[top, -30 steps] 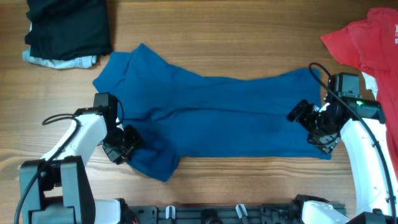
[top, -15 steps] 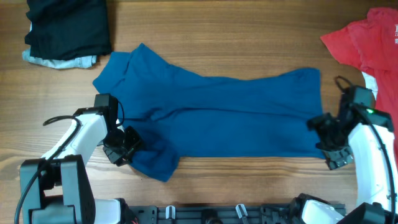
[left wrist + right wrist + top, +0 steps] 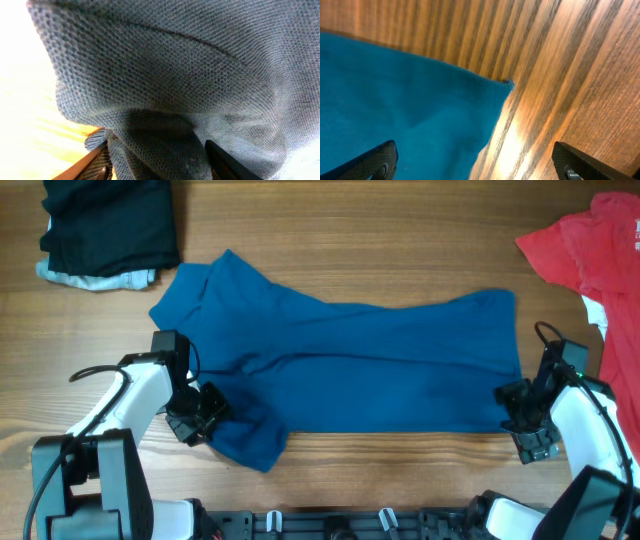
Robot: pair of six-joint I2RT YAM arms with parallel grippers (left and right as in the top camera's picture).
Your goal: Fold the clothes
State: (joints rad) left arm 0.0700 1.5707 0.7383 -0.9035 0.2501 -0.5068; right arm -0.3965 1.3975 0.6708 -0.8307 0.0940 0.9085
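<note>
A large deep-blue shirt [image 3: 360, 360] lies spread across the wooden table, collar end at the upper left. My left gripper [image 3: 207, 413] is half open around a bunched fold at its lower-left sleeve. In the left wrist view the knit fabric [image 3: 165, 75] fills the frame and sits between the fingers [image 3: 95, 162]. My right gripper [image 3: 512, 418] is open and empty, low over the shirt's lower-right corner. The right wrist view shows that corner [image 3: 505, 82] and bare wood between the wide-apart fingertips [image 3: 375, 160].
A red T-shirt [image 3: 590, 260] lies at the far right edge, with a bit of white beneath it. A folded black piece [image 3: 105, 220] rests on a pale-blue piece [image 3: 95, 278] at the top left. Bare wood [image 3: 400, 240] shows behind the shirt.
My right gripper has come off the shirt's right hem and moved out and toward the front edge, to the lower-right corner. The hem now lies flat. The left arm has not moved.
</note>
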